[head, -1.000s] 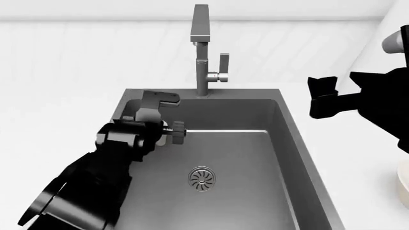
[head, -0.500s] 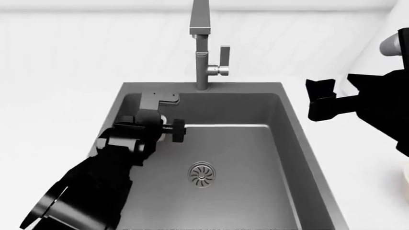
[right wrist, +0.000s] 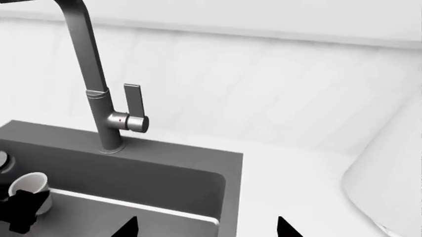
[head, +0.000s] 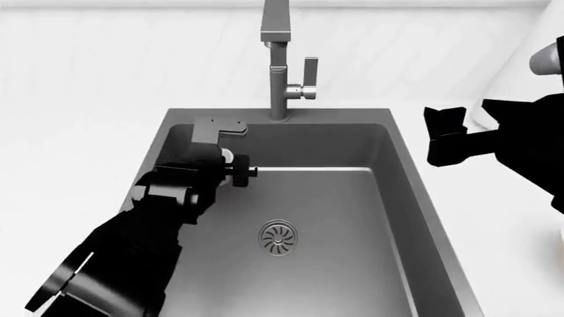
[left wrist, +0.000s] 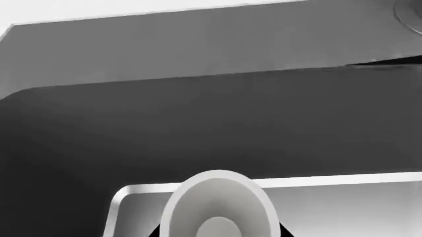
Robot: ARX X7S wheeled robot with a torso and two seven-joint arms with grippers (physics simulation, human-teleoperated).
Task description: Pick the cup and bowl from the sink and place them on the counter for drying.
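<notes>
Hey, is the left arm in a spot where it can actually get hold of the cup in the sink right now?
Probably yes. The left gripper is already down in the sink, at its far left corner, with the cup right at its fingertips and nothing between them. Whether the fingers have closed on it is not visible.

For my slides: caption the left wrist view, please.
Left gripper closing in on the cup at the sink wall.

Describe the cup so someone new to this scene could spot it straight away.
Start at the dark grey sink set in the white counter, below the tall faucet. In the basin's far left corner, at the left gripper, sits the cup: a small, pale, handleless tumbler with its mouth open. It is the only light-coloured object inside the dark basin.
</notes>
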